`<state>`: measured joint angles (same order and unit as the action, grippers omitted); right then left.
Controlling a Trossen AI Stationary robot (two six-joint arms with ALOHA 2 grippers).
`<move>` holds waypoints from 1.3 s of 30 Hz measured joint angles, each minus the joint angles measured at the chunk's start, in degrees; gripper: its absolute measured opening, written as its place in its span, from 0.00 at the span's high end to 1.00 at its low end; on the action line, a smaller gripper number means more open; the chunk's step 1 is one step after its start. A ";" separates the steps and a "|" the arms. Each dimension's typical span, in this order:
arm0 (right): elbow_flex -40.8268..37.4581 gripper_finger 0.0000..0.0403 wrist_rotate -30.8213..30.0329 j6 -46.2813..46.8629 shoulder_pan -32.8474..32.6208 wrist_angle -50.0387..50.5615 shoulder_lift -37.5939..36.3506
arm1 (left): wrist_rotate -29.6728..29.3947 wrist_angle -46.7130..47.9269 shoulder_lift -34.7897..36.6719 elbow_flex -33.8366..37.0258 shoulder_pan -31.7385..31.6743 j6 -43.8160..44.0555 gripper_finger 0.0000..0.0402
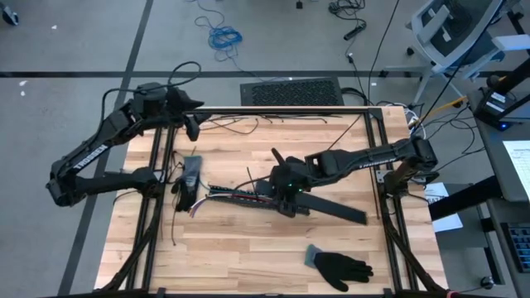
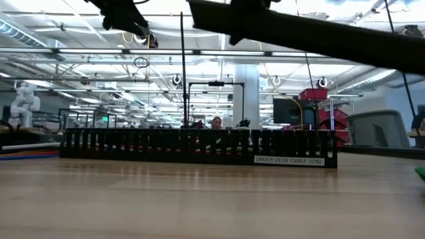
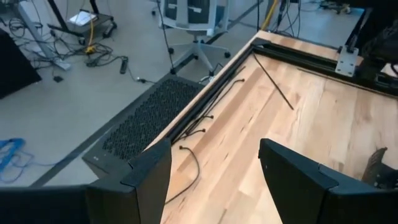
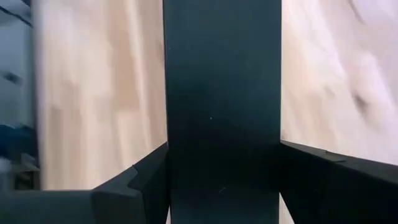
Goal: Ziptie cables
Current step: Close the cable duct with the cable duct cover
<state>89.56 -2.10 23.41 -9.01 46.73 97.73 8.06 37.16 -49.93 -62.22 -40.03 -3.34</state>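
The black slotted strip [image 1: 240, 195] stands on the table's middle, its label side showing in the low view [image 2: 199, 147]. The cables [image 1: 217, 194] lie along it, their coloured ends [image 1: 196, 209] sticking out at its left end. My right gripper [image 1: 286, 190] hangs over the strip's right end, shut on a flat black cover strip [image 1: 331, 209]. That cover crosses the top of the low view [image 2: 312, 36]. My left gripper [image 1: 192, 126] hovers open above the table's far left corner with nothing between its fingers [image 3: 214, 168]. My right gripper pinches the flat black cover strip between its two fingers, which bear on its two long edges [image 4: 169, 168]. They slant down onto it from the table's right. The cover fills the gap and is lifted clear of the table, slanting, its free end [image 1: 360, 217] toward the right.
Thin black strands [image 3: 193, 134] lie along the table's far edge [image 1: 273, 122]. One black glove [image 1: 189, 178] lies left of the slotted strip, another [image 1: 339, 266] near the front right. A black frame [image 1: 377, 149] borders the table. Bare wood lies at the front left.
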 joint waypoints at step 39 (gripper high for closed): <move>6.80 0.46 -2.55 -6.62 -3.48 19.49 -2.32 | 5.36 -11.17 -29.24 26.49 24.41 3.03 0.41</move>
<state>96.36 -4.65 16.79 -12.49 66.22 95.41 13.42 25.99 -79.16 -35.73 -15.62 -0.31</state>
